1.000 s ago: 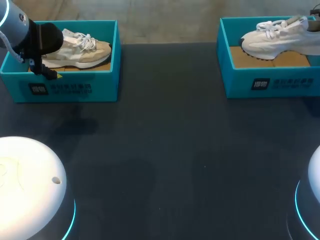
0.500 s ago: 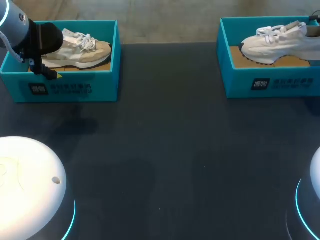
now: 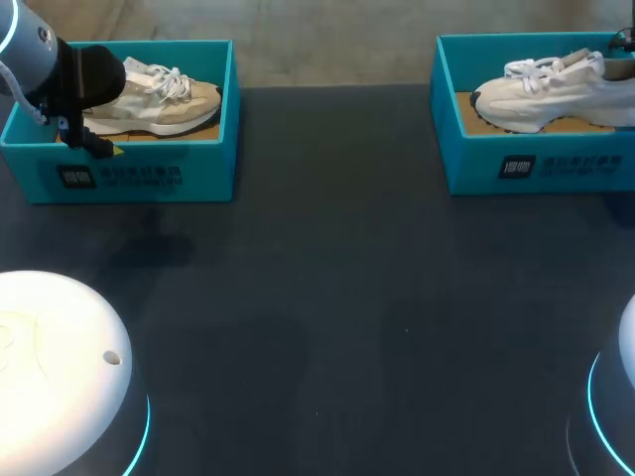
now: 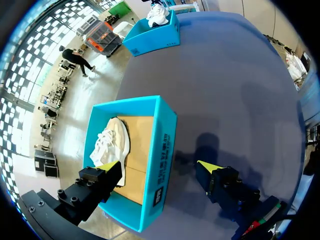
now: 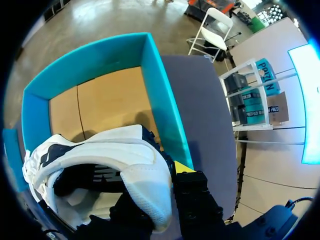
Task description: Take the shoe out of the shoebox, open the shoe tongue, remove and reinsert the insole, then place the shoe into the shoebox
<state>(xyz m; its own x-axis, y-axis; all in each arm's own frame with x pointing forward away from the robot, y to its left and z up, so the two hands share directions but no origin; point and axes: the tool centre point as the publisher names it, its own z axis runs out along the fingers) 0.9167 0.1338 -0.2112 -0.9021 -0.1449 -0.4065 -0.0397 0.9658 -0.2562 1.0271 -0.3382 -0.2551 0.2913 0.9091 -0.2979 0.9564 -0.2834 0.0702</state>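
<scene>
Left arm over the far left corner of the table, a grey link ending in a black wrist angled down toward the table. Left gripper pointing down, fingers spread wide, yellow tips well apart. Right arm almost wholly outside the head view, only a dark sliver at the far right corner of the table. Right gripper clamped on the heel of the white shoe, one yellow-tipped finger pressed against the outside of the heel, the other hidden on the inner side. White rounded arm bases at the near left and near right corners of the table.
</scene>
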